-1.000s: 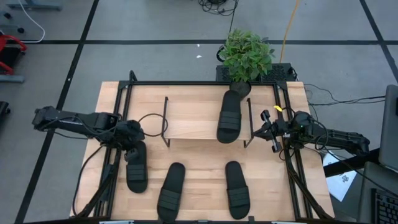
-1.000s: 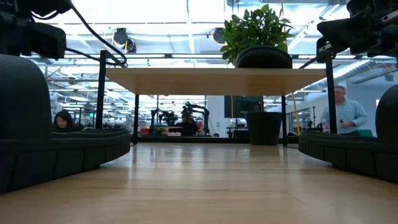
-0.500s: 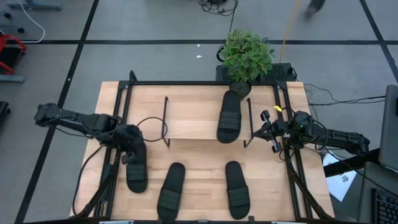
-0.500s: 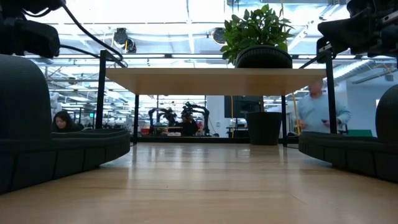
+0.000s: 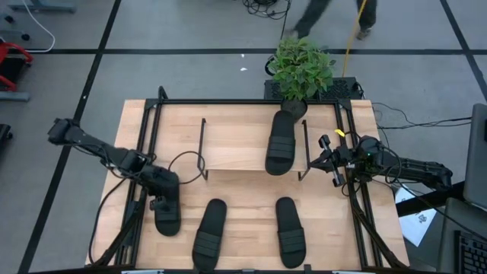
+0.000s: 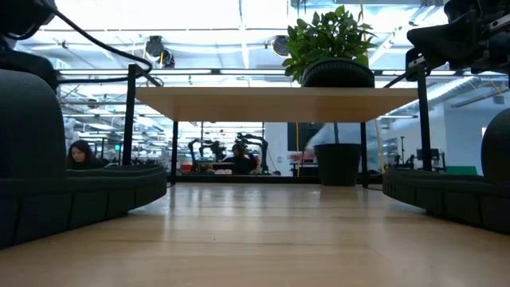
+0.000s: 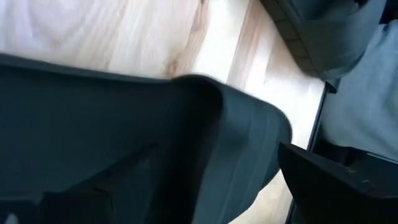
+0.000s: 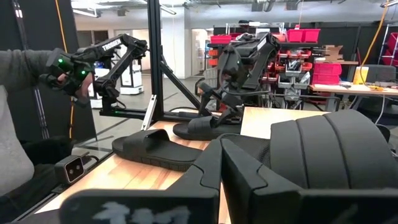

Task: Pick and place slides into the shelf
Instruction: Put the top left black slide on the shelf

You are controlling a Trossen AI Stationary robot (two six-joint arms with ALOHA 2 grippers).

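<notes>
Four black slides. One (image 5: 280, 143) lies on the shelf (image 5: 251, 148), heel toward the plant, and shows in the low view on the board (image 6: 336, 76). Three rest sole-down on the table: left (image 5: 168, 217), middle (image 5: 209, 234), right (image 5: 291, 230). My left gripper (image 5: 160, 199) is open, low over the left slide's far half. In the left wrist view its fingers (image 7: 205, 171) stand on either side of that slide's ribbed strap (image 7: 124, 112). My right gripper (image 5: 313, 161) waits shut beside the shelf's right end, with its fingers (image 8: 221, 155) meeting. My left gripper comes at the left slide from above, one finger (image 7: 106, 186) over the strap side and the other (image 7: 336, 180) outside the slide's edge (image 7: 273, 130). I cannot tell whether either finger touches it.
A potted plant (image 5: 302, 67) stands behind the shelf's far right corner. Black rails (image 5: 148, 152) run along the table's left and right sides (image 5: 351, 152). A cable loops near the shelf's left post (image 5: 186, 162). A person walks past beyond the table (image 5: 327, 15).
My left gripper has moved toward the table's near edge, staying over the left slide. The person beyond the table has walked across the background. The slides have stayed where they were.
</notes>
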